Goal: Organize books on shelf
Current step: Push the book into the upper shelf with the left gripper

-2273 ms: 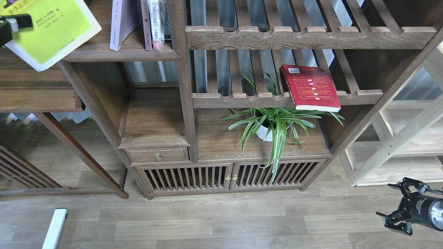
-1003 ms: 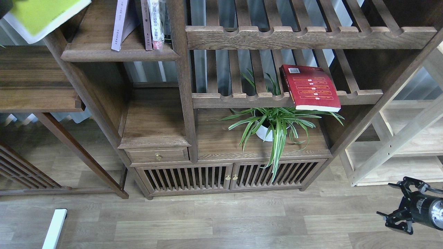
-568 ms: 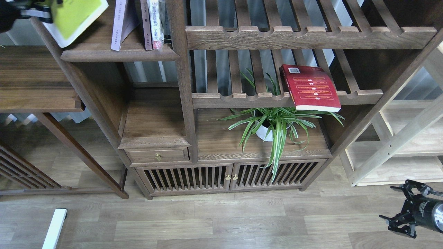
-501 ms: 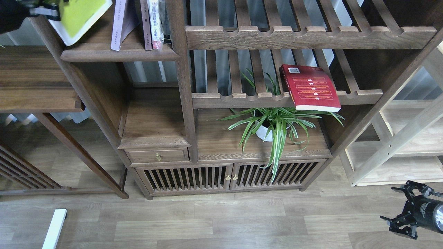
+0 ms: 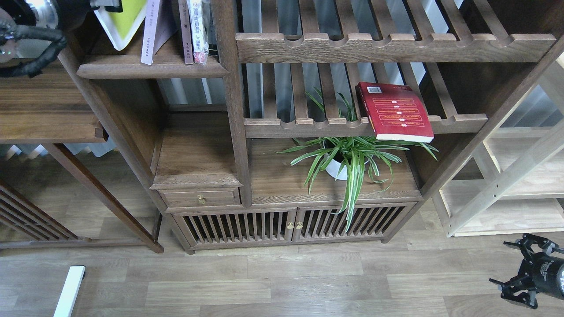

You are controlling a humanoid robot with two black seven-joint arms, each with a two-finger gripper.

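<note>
At the top left my left gripper (image 5: 105, 5) is shut on the yellow-green book (image 5: 121, 24). The book hangs tilted, its lower corner just above the left part of the dark shelf (image 5: 154, 70). The lavender-white book (image 5: 150, 37) leans upright on that shelf, right beside the held one. The red book (image 5: 394, 112) lies flat on a slatted rack at centre right, its front edge sticking out past the rail. My right gripper (image 5: 500, 262) is open and empty, low at the bottom right over the floor.
A thin brown-spined book (image 5: 186, 35) and a plastic-wrapped book (image 5: 198, 35) stand at the shelf's right end against a post. A potted spider plant (image 5: 348, 158) sits under the red book. A pale wood rack (image 5: 506, 185) stands at right.
My left arm has carried the yellow-green book right and turned it more upright, from outside the shelf's left post to over the shelf beside the lavender book. The right gripper shifted slightly.
</note>
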